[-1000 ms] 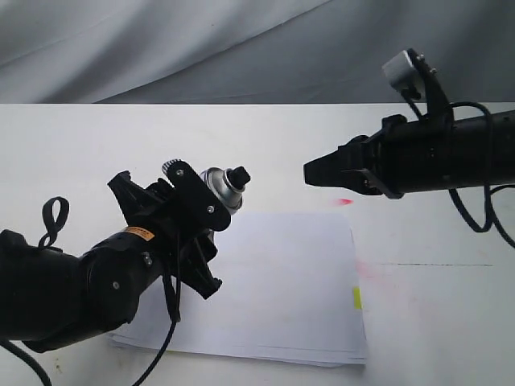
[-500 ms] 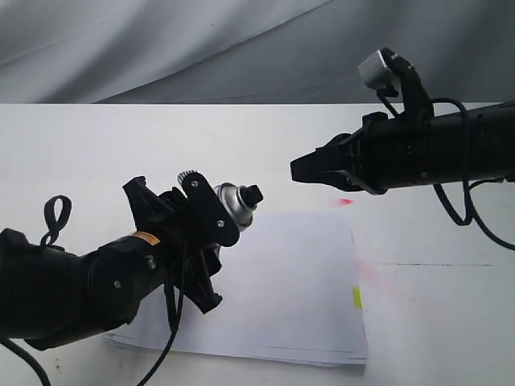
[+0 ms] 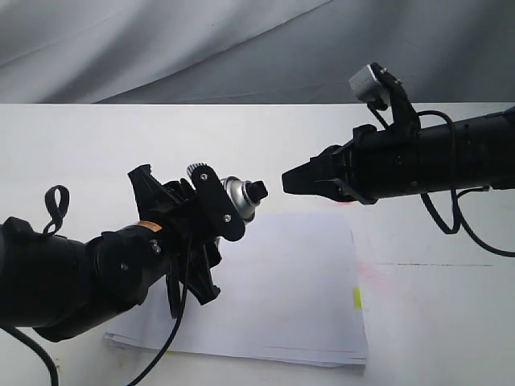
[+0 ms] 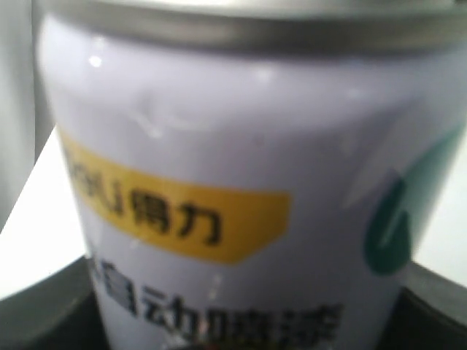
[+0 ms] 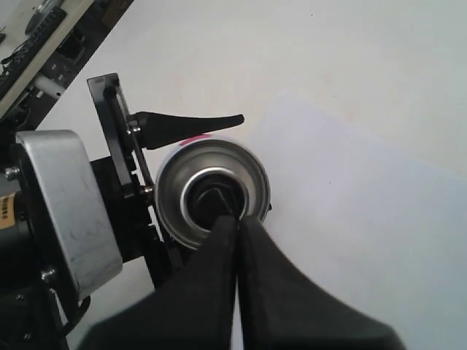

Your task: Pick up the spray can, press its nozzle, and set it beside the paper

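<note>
My left gripper [image 3: 211,211] is shut on the spray can [image 3: 235,198] and holds it tilted in the air over the paper's far left corner. The can's white body with a yellow label [image 4: 233,197] fills the left wrist view. Its black nozzle [image 3: 256,191] points right, toward my right gripper [image 3: 287,181], which is shut, with its tips a small gap from the nozzle. In the right wrist view the shut fingertips [image 5: 228,224] overlap the nozzle [image 5: 209,198] inside the silver dome [image 5: 213,191]. The white paper [image 3: 290,281] lies flat with a yellow tab [image 3: 356,297] on its right edge.
The white table [image 3: 80,153] runs back to a grey cloth backdrop [image 3: 201,48]. A red-pink spray stain [image 3: 364,269] marks the table right of the paper. A black cable loop [image 3: 56,211] hangs off the left arm.
The left gripper has carried the can a little rightward. The right gripper has moved left toward the nozzle, closing most of the gap between them.
</note>
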Tool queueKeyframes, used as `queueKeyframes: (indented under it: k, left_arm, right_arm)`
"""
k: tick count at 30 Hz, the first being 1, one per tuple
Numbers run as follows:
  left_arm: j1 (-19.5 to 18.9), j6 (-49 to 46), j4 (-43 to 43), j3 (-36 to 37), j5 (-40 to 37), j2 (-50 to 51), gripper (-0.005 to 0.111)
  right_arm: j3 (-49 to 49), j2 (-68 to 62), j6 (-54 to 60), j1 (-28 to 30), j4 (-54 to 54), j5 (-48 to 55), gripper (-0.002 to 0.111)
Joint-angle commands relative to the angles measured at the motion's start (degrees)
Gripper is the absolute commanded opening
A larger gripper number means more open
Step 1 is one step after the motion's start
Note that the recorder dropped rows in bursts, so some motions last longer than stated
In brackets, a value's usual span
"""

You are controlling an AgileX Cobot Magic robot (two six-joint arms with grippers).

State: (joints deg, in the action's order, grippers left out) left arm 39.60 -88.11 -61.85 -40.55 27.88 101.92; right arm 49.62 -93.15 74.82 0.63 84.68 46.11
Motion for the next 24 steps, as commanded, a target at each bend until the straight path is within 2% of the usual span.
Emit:
queueKeyframes:
  k: [1,24]
  left_arm:
    - [0.4,-0.5,-0.5,-0.5,1.8,-0.5,0.000]
    - [0.4,-0.4,-0.5,-0.5,1.6,-0.5,0.000]
  right_arm:
    - [0.2,0.0,1.8,-0.1,1.4,2.1,0.000]
    - [0.2,-2.6,5.9,-0.3,6.9,3.5,0.000]
